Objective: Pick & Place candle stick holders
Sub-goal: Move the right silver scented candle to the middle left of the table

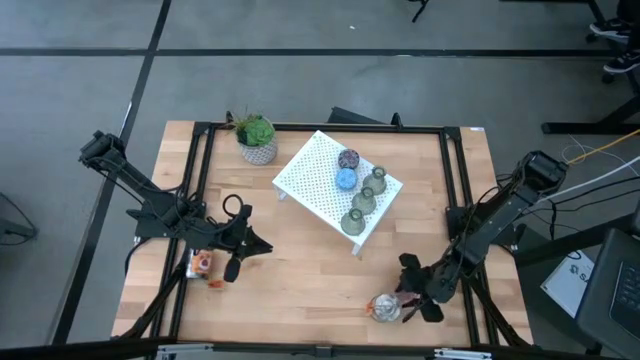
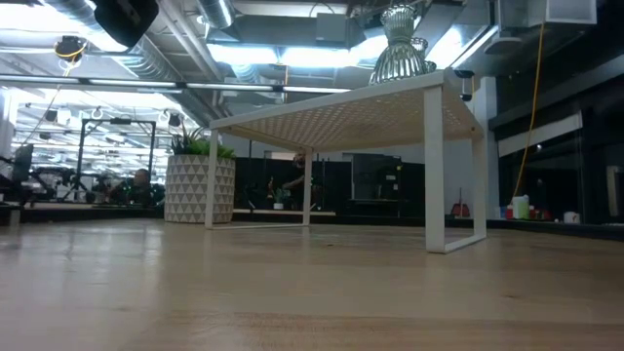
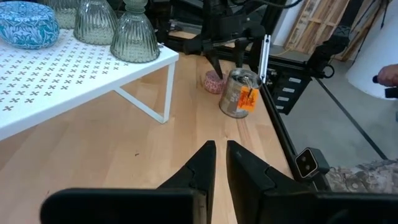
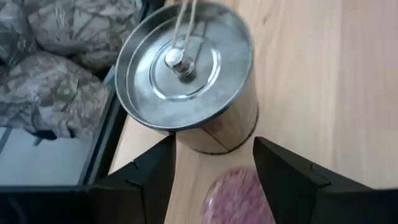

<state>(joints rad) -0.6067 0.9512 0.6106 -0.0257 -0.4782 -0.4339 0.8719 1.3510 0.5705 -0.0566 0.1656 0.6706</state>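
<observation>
Right wrist view shows the right gripper [image 4: 214, 165], fingers apart, above the pink candle holder [image 4: 186, 74] near the desk's front right corner; closing comes next. Left gripper [image 3: 221, 163] waits, fingers together

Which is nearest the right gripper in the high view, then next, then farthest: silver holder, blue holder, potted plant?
1. Silver holder, right beside the right gripper at the table's front edge.
2. Blue holder, on the white stand, mid-table.
3. Potted plant, far back corner.

Left gripper [image 3: 221, 152] jaws closed; right gripper [image 4: 214, 171] parted.
</observation>
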